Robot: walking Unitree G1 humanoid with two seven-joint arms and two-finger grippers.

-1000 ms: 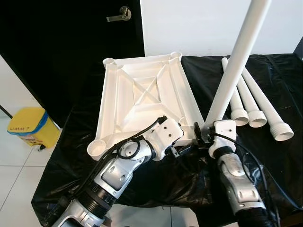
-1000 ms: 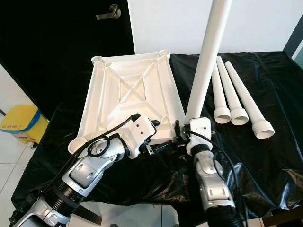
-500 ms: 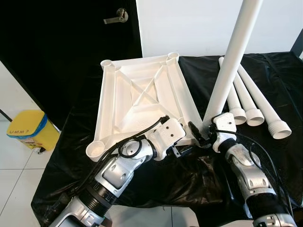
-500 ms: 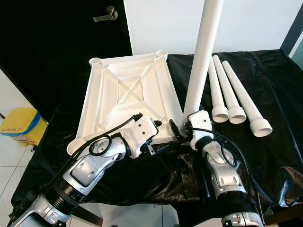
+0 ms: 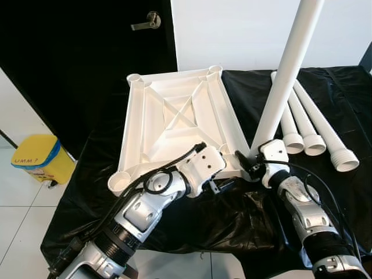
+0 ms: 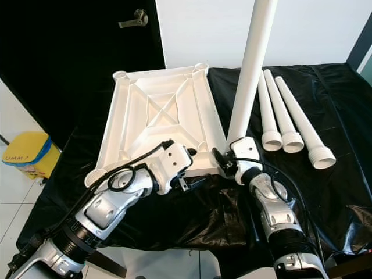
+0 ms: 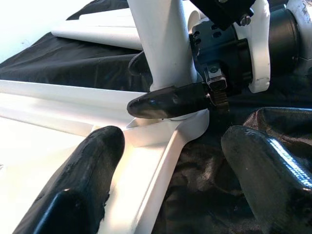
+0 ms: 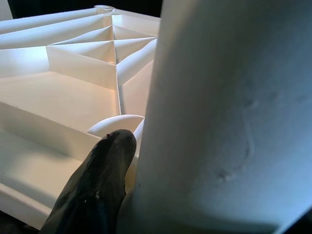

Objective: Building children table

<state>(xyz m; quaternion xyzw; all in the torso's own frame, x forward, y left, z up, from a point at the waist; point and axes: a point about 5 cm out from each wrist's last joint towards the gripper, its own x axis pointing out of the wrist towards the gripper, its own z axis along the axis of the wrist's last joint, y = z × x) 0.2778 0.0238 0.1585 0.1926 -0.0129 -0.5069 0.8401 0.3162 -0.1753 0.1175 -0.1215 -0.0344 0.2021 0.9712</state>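
Observation:
The white ribbed tabletop (image 5: 174, 122) lies upside down on the black-covered table. A long white leg (image 5: 285, 75) stands nearly upright with its base at the tabletop's near right corner socket (image 7: 161, 129). My right gripper (image 5: 249, 166) is shut on the leg's base; one black finger (image 7: 168, 101) lies across the leg, and another finger (image 8: 97, 185) presses against its side. My left gripper (image 7: 175, 170) is open at the same corner. One finger (image 7: 90, 170) rests over the tabletop, the other (image 7: 265, 170) over the black cloth.
Three loose white legs (image 5: 308, 122) lie side by side on the black cloth (image 5: 244, 215) at the right. A yellow bin (image 5: 36, 157) stands on the tiled floor at the left. A black door with a handle (image 5: 145, 20) is behind the table.
My right wrist has swung round at the leg's base and its forearm now lies further right. The leg stands a little more upright. The left arm has held still.

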